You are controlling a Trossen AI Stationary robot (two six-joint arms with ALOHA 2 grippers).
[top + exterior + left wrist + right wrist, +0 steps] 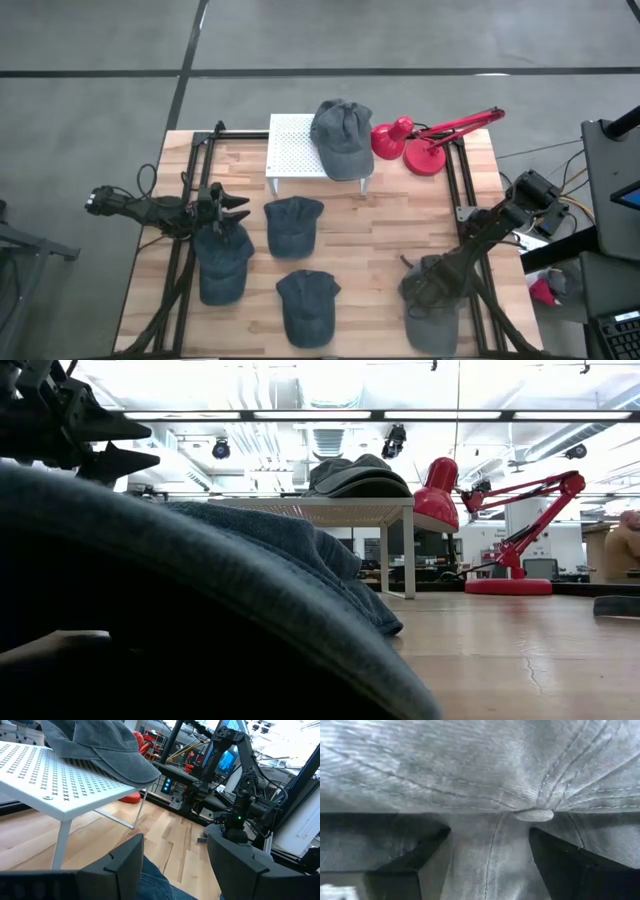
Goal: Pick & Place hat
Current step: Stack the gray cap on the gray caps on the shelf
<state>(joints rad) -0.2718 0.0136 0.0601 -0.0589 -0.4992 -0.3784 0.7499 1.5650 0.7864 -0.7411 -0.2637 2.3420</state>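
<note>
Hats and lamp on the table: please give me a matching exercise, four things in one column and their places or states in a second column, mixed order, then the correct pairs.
Things:
1. grey hat
2. red lamp
3. left gripper
4. right gripper

Places or states:
A. pressed down on a grey cap at the table's near right corner
B. lying on the white perforated stand
C. open, above a blue cap on the left side
D. standing at the far edge, right of the stand

Pairs: 1-B, 2-D, 3-C, 4-A
</note>
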